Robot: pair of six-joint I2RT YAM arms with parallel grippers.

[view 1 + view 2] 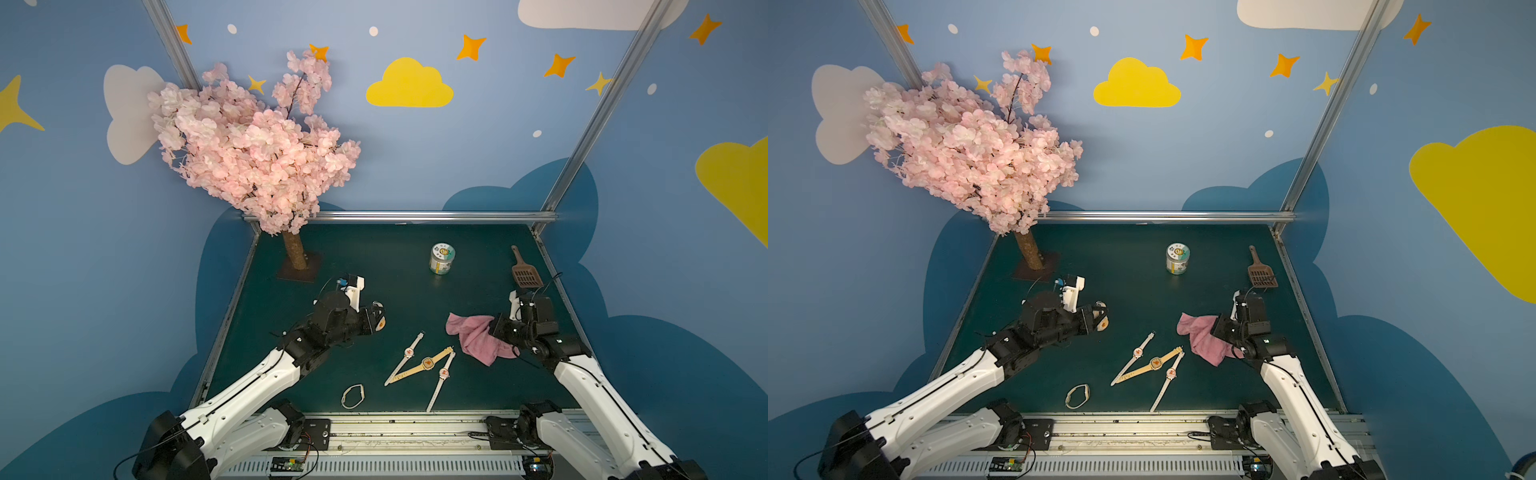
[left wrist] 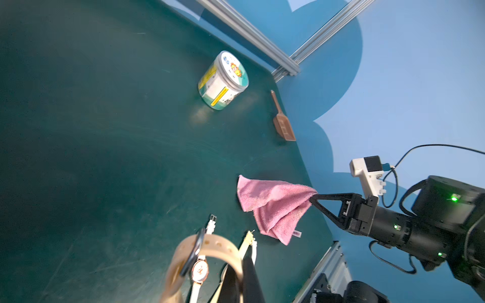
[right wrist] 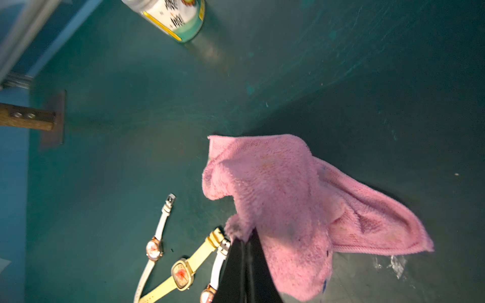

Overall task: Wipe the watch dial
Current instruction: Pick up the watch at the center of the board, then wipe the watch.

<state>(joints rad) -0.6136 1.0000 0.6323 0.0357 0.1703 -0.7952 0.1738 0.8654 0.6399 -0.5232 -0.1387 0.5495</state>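
Clamping beige watch (image 2: 210, 242), dial (image 1: 380, 323) partly hidden: left gripper (image 1: 377, 318) | right gripper (image 2: 314, 197) pinching pink cloth (image 2: 273, 202)

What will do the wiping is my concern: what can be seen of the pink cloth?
The pink cloth looks like soft, fluffy terry, crumpled and folded over itself, with a small label at one corner. The right pincer, shut, pinches a bunched fold, and the rest drapes down from it over the green table, near the end of the yellow-strapped watch. Its loose parts touch the table.
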